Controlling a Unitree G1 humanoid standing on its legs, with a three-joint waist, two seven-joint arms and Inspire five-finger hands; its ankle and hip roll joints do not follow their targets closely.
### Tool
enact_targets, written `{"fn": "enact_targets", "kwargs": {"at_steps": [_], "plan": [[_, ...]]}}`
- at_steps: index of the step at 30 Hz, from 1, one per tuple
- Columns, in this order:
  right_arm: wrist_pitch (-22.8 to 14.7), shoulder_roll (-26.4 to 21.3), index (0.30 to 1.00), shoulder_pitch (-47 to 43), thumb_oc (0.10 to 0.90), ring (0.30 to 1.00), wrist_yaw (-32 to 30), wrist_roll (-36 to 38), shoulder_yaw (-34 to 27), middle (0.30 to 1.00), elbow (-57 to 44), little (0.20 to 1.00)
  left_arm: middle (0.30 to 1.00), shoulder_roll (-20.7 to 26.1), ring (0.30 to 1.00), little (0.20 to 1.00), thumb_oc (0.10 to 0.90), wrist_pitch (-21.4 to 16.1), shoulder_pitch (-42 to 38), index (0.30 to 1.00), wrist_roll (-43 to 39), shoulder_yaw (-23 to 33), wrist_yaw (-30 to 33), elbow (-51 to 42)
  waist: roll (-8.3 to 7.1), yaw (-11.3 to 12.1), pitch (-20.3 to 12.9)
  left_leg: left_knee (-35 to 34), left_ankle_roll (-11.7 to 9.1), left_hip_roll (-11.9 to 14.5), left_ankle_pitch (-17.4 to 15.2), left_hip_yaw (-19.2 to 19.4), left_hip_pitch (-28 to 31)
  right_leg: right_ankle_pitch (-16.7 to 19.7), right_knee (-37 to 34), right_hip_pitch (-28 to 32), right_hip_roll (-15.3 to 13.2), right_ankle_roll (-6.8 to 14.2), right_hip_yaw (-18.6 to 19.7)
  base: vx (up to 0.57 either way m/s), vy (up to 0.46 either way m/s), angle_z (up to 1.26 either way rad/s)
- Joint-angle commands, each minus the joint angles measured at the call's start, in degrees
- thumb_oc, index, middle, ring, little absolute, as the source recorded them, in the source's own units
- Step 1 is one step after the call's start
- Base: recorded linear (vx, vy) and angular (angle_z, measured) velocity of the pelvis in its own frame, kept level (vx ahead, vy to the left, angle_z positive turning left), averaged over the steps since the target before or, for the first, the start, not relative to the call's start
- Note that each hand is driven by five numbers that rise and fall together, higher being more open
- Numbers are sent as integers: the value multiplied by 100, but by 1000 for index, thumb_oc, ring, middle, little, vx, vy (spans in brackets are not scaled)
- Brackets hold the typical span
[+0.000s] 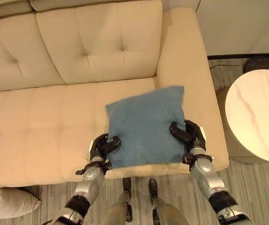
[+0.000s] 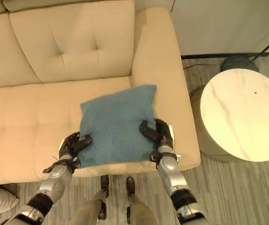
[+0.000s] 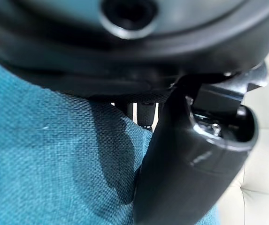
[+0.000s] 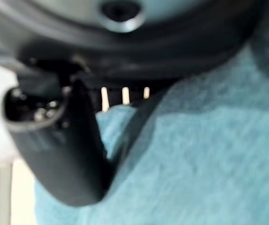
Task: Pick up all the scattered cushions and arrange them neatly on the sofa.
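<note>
You have the blue cushion [image 1: 146, 126] gripped at its two side edges, over the front of the sofa [image 1: 40, 122] seat close to the right armrest. Your left hand [image 1: 102, 147] has its fingers curled onto the left edge, and your right hand [image 1: 189, 133] is clamped on the right edge, thumb over the top face. The cushion lies or hovers low over the seat (I cannot tell whether it is still touching), slightly rotated against the seat's front edge.

This looks like the pick-up step for this cushion. Your next move, as I judge it, calls for lifting it clear of the seat, with both hands moving together so it doesn't twist.

The eye views give you what the wrist cameras cannot: the whole layout, plus a pale cushion [image 1: 5, 202] on the floor at the lower left, still to collect, and a round side table [image 1: 258, 115] just beside the sofa's right end. The wrist views pay back in closeness: each shows a dark thumb [image 3: 190, 159] pressed into the blue weave, confirming a firm pinch on both sides.
</note>
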Motion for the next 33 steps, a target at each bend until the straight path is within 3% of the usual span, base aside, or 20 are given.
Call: {"fn": "enact_targets", "kwargs": {"at_steps": [1,5,10,20,21,22,23,25,28,30,31,32,33], "plan": [[-443,114,300,63,400,300,615,-707,141,300,-1182,300,300,-464,300,300,400,-404,-277,300,179,-229,-854,-1019,-17,8,-623,8,12,-164,-905,-158,380,-348,214,-129,-237,217,-32,21,-42,10],[-389,-145,300,667,400,300,828,-1207,-85,300,-1597,300,300,-232,300,300,400,-335,568,300,309,-8,-1108,-1662,11,94,-827,8,27,-143,-924,-342,702,-584,470,180,-235,158,-124,2,-42,23],[-388,-132,300,1182,400,300,1095,-1211,-221,300,-1993,300,300,-104,300,300,400,-282,1172,300,262,174,-1281,-2202,-14,211,-1010,8,24,-146,-887,-509,851,-734,573,414,-252,142,-320,-24,-19,18],[-529,-134,300,1751,400,300,1216,-1266,-475,300,-2641,300,300,142,300,300,400,-407,1846,300,521,555,-1274,-3095,-91,436,-1236,8,88,-218,-862,-809,969,-811,816,542,-274,198,-360,-42,23,12],[-569,-133,300,1759,400,300,1109,-1332,-567,300,-2699,300,300,190,300,300,400,-474,1760,300,533,552,-1178,-3103,-131,380,-1164,70,126,-253,-807,-1017,866,-907,1193,361,-35,197,252,-115,-3,19],[-569,-133,300,1756,400,300,1109,-1332,-568,300,-2699,300,300,190,300,300,400,-474,1756,300,533,552,-1178,-3102,-129,388,-1186,66,123,-248,-791,-1011,834,-891,1194,324,-30,197,259,-176,-18,40],[-618,-102,300,1669,400,300,1021,-1277,-596,300,-2686,300,300,253,300,300,400,-549,1610,300,622,562,-1123,-3040,-193,374,-1169,169,154,-337,-735,-1197,632,-925,1194,280,262,114,1095,-137,-38,49],[-656,-124,300,1666,400,300,973,-1277,-597,300,-2716,300,300,270,300,300,400,-580,1549,300,699,563,-1113,-3050,-231,431,-1150,304,135,-426,-690,-1355,475,-887,1075,344,327,24,1280,-109,-71,89],[-647,-172,300,1709,400,300,955,-1285,-650,300,-2756,300,300,251,300,300,400,-577,1485,300,711,539,-1141,-3100,-245,417,-1092,510,6,-516,-622,-1533,246,-888,926,405,338,-33,1142,-115,-130,78],[-649,-214,300,1771,400,300,938,-1280,-739,300,-2818,300,300,163,300,300,400,-567,1436,300,602,418,-1198,-3107,-226,354,-959,784,-81,-550,-596,-1364,-37,-862,729,506,265,-47,743,-123,-89,103],[-651,-215,300,1769,400,300,938,-1279,-739,300,-2816,300,300,162,300,300,400,-566,1435,300,602,418,-1199,-3107,-224,338,-958,802,-81,-557,-603,-1378,-46,-861,721,512,262,-47,727,-115,-13,131],[-657,-229,300,1741,400,300,881,-1308,-786,300,-2829,300,300,101,300,300,400,-549,1412,300,524,337,-1211,-3064,-234,261,-894,974,-45,-432,-676,-808,-150,-821,637,561,138,-28,383,-101,17,113],[-656,-219,300,1713,400,300,856,-1310,-784,300,-2829,300,300,97,300,300,400,-557,1415,300,500,312,-1223,-3066,-241,221,-885,1016,-21,-337,-727,-552,-152,-807,597,581,85,-11,265,-120,39,83]]}}
